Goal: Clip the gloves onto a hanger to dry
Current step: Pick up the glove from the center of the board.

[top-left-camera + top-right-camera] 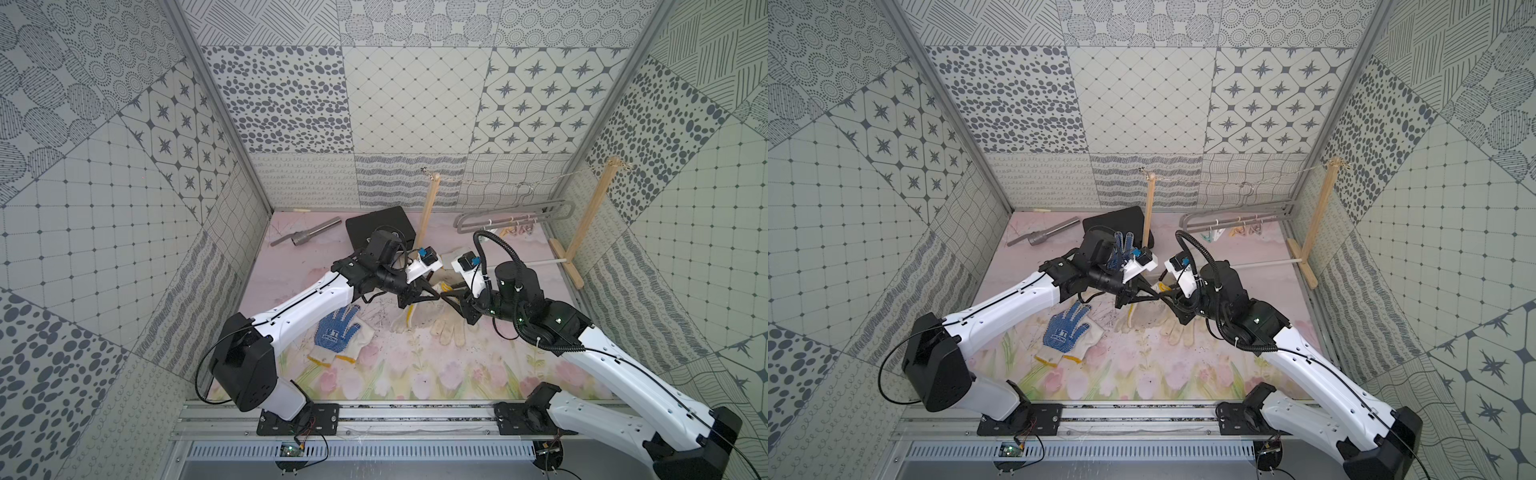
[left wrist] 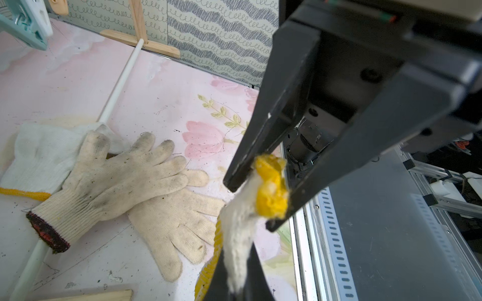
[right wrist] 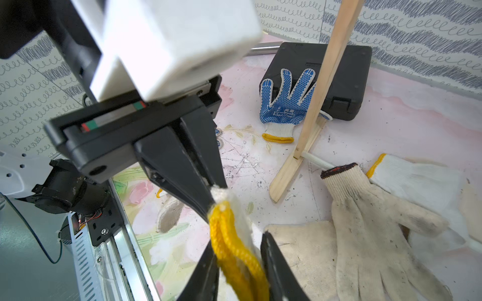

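Over the mat's middle my two grippers meet on one cream glove (image 1: 409,316) with a yellow-edged cuff (image 2: 270,192). My left gripper (image 2: 236,281) is shut on the cuff's cream knit, and the glove's body hangs below it. My right gripper (image 3: 237,250) has its fingers open around the bunched yellow edge right beside the left fingertips. A blue-dotted glove (image 1: 334,328) lies front left, and another (image 3: 287,101) leans on the black case. Dirty cream gloves (image 2: 117,177) lie under the right arm. The grey hanger (image 1: 515,216) with pastel pegs (image 1: 1241,230) hangs at the back right.
Two wooden posts (image 1: 428,208) (image 1: 590,216) joined by string stand at the back, with a white rod (image 1: 544,262) between their feet. A black case (image 1: 380,226) and a metal tube (image 1: 316,232) lie at the back left. Patterned walls close in three sides.
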